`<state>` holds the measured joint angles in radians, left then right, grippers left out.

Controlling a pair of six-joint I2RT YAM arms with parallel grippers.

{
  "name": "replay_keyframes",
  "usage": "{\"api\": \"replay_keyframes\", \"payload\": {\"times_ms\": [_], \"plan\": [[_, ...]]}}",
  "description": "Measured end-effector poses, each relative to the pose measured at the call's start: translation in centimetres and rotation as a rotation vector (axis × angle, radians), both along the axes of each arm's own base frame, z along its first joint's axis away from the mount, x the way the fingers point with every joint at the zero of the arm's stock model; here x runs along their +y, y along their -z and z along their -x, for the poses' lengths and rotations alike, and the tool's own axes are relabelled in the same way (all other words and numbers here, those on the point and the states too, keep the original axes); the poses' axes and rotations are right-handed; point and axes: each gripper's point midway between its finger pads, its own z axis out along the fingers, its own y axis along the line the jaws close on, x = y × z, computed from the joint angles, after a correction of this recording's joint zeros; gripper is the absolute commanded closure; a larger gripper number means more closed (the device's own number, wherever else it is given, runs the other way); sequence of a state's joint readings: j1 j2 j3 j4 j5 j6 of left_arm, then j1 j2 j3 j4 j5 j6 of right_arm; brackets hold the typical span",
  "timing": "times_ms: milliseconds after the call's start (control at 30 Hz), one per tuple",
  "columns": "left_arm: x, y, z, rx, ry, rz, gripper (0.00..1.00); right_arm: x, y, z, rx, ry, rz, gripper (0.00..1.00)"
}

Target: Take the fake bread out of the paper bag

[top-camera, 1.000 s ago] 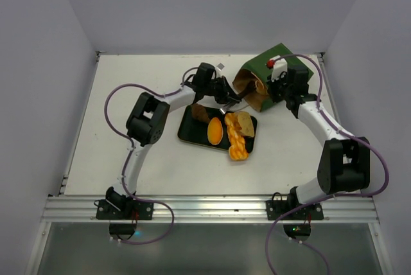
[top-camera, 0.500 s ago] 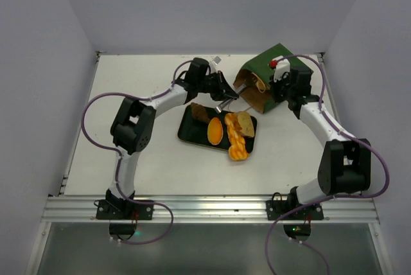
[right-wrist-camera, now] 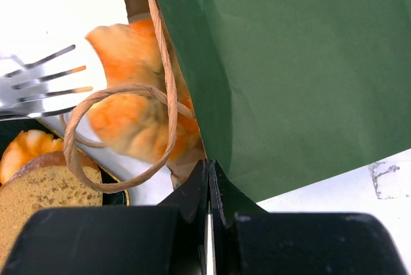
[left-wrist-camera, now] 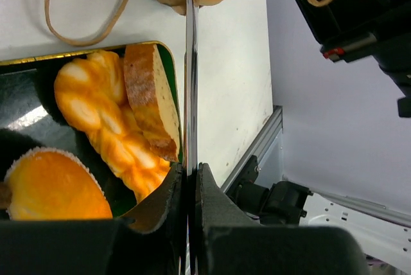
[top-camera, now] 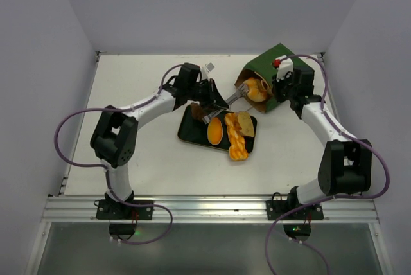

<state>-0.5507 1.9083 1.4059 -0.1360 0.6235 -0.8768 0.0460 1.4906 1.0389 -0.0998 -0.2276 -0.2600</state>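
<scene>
Bread lies mostly on the black tray point(top-camera: 188, 131) in the middle of the worktop point(top-camera: 128, 76), nearer the arm bases than the bag. The orange braided loaf point(top-camera: 236, 141) lies with its long axis running near to far. The orange oval roll point(top-camera: 214, 130) lies beside it on the left, lengthwise the same way. The tan slice point(top-camera: 244, 123) leans at the loaf's far end, and the dark brown piece point(top-camera: 200, 113) sits at the tray's far left corner.

Just beyond the tray, the left claw point(left-wrist-camera: 191, 175) is pressed together on the handle of a metal fork point(left-wrist-camera: 191, 82). The fork points away from it, and its tines reach the bag's opening.

The dark green paper bag point(right-wrist-camera: 289, 63) lies tipped over near the far right of the worktop. Its brown-lined mouth faces left toward the tray, and its long axis runs back to the right. One more orange roll point(right-wrist-camera: 138, 117) rests in the mouth, partly behind a string handle point(right-wrist-camera: 168, 82). The right claw point(right-wrist-camera: 209, 178) is closed tight, pinching the bag's wall at the rim.
</scene>
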Motion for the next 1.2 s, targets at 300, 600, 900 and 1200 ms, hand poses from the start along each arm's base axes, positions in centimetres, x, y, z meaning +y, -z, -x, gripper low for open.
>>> {"api": "replay_keyframes", "payload": {"times_ms": [300, 600, 900, 1200], "plan": [[2.3, -3.0, 2.8, -0.079, 0.015, 0.005, 1.00, -0.1, 0.0, 0.0, -0.002, 0.003, -0.003, 1.00], [5.7, -4.0, 6.5, -0.120, 0.040, -0.039, 1.00, -0.1, -0.1, -0.1, -0.002, 0.005, -0.005, 1.00], [11.3, -9.4, 12.3, -0.330, 0.056, -0.057, 1.00, -0.1, 0.0, 0.0, -0.001, 0.005, -0.004, 1.00], [15.9, -6.7, 16.6, -0.321, -0.002, -0.193, 1.00, -0.1, 0.0, 0.0, -0.001, 0.005, -0.004, 1.00]]}}
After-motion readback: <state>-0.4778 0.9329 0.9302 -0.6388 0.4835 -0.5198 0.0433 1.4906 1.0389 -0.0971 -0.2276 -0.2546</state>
